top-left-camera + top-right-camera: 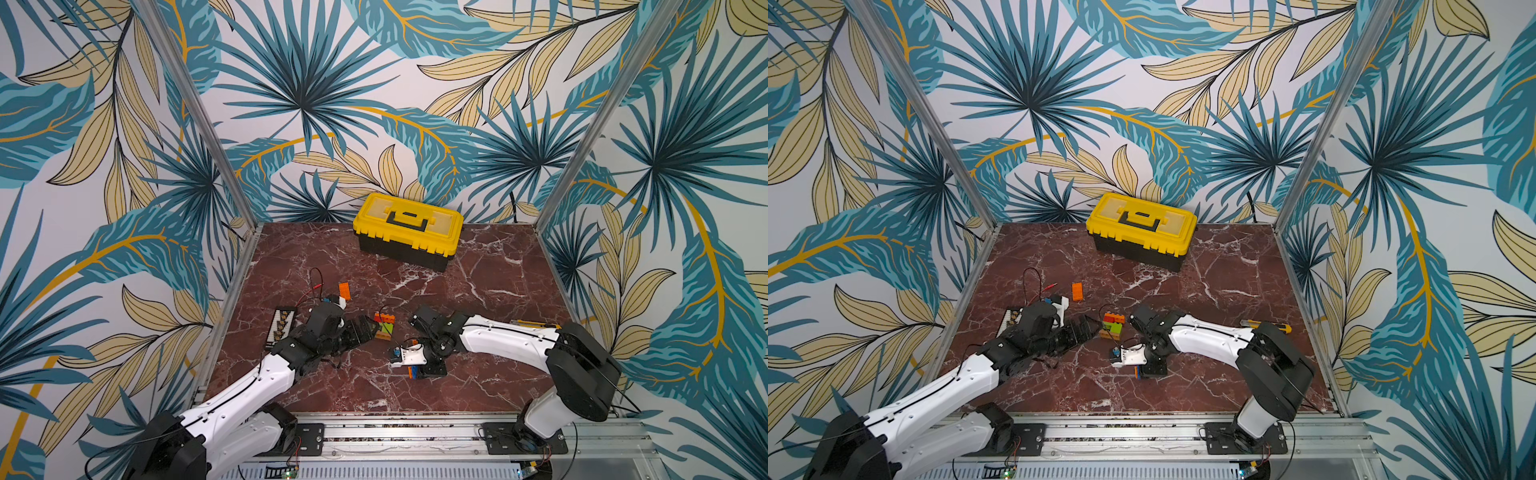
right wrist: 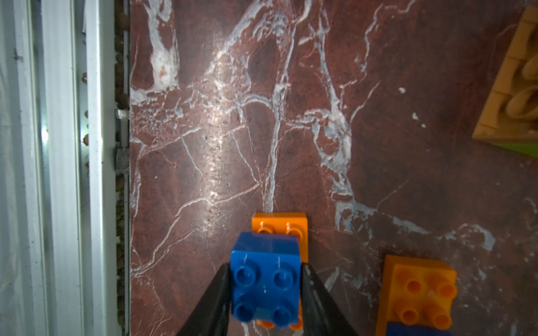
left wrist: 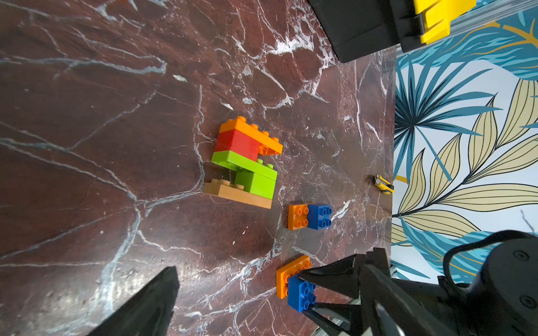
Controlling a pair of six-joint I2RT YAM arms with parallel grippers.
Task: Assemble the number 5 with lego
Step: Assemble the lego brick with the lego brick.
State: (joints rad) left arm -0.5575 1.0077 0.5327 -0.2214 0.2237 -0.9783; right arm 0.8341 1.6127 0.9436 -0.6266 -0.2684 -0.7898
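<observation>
Blue brick pinched by right end effector, seated on orange brick; multicolour stack found nearer left end effector, spread wide.

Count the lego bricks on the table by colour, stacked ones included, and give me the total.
Orange brick: 4
Blue brick: 2
Lime green brick: 2
Red brick: 1
Tan brick: 1
Total: 10
</observation>
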